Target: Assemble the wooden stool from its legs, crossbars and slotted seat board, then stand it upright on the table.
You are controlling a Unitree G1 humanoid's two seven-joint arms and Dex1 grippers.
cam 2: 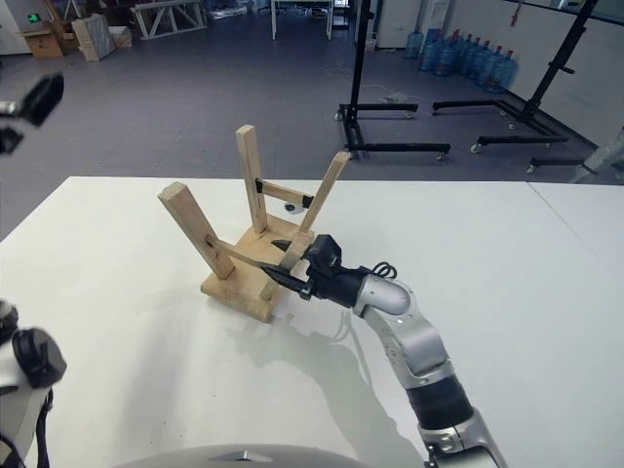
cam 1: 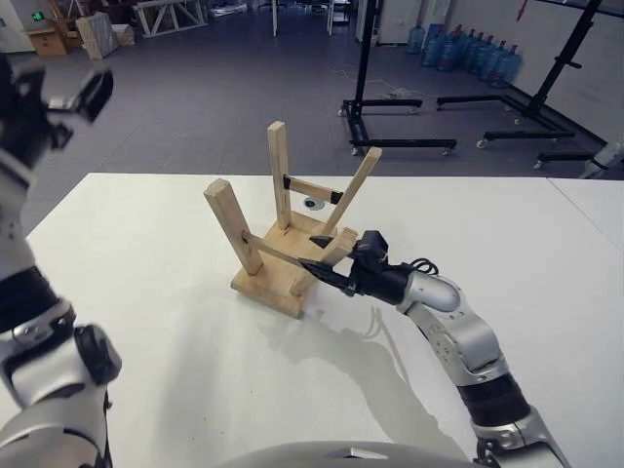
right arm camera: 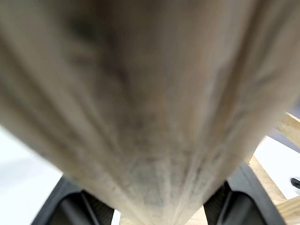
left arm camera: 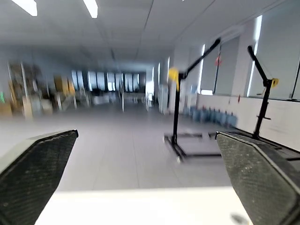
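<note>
The white table [cam 1: 146, 292] spreads beneath and around the right gripper [cam 1: 312, 253]. A second white table [cam 1: 597, 210] stands just beside it, out to that gripper's right. Beyond the gripper lies a grey hall floor [cam 1: 195, 107] with black wheeled stands [cam 1: 395, 102]. Behind them, blue water bottles [cam 1: 468, 47] are lined along a pale wall. Far past the raised left gripper [left arm camera: 146, 135] sit cardboard boxes [cam 1: 46, 39]. Ceiling light strips [left arm camera: 28, 5] run above that gripper, with tall windows [left arm camera: 276, 70] to one side.

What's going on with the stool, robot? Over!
Left hand open, raised, holding nothing. Right hand shut on a stool leg. Stool upside down on its seat board, not yet upright.
</note>
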